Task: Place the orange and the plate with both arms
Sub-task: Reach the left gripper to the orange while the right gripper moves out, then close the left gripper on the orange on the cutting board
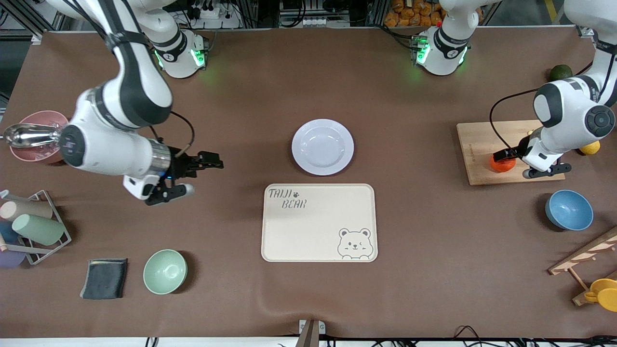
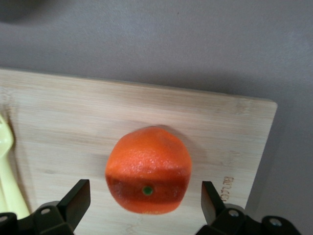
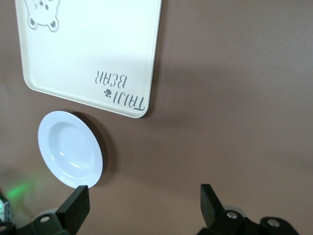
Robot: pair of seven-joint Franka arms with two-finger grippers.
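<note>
Front view: the round pale lavender-white glossy plate (image 1: 322,146) lies on the brown worktop (image 1: 414,270) at mid-table, farther from the camera than the cream rectangular bear-print tray (image 1: 319,222) and just apart from it. The small round red-orange orange (image 1: 502,164) sits on the pale wooden cutting board (image 1: 482,144) toward the left arm's end of the worktop. The left pincer (image 1: 525,163) is down at the orange, fingers spread either side of it. The right pincer (image 1: 193,176) hangs over bare worktop toward the right arm's end, fingers spread, holding nothing. Left wrist view: the orange (image 2: 148,170) rests on the board (image 2: 73,127) between the two black fingertips (image 2: 76,198), which stand apart from its skin; a pale yellow-green fork (image 2: 6,161) shows at the frame edge. Right wrist view: spread black fingertips (image 3: 74,204) frame empty brown surface; the plate (image 3: 70,149) and tray (image 3: 93,54) lie well apart from them.
</note>
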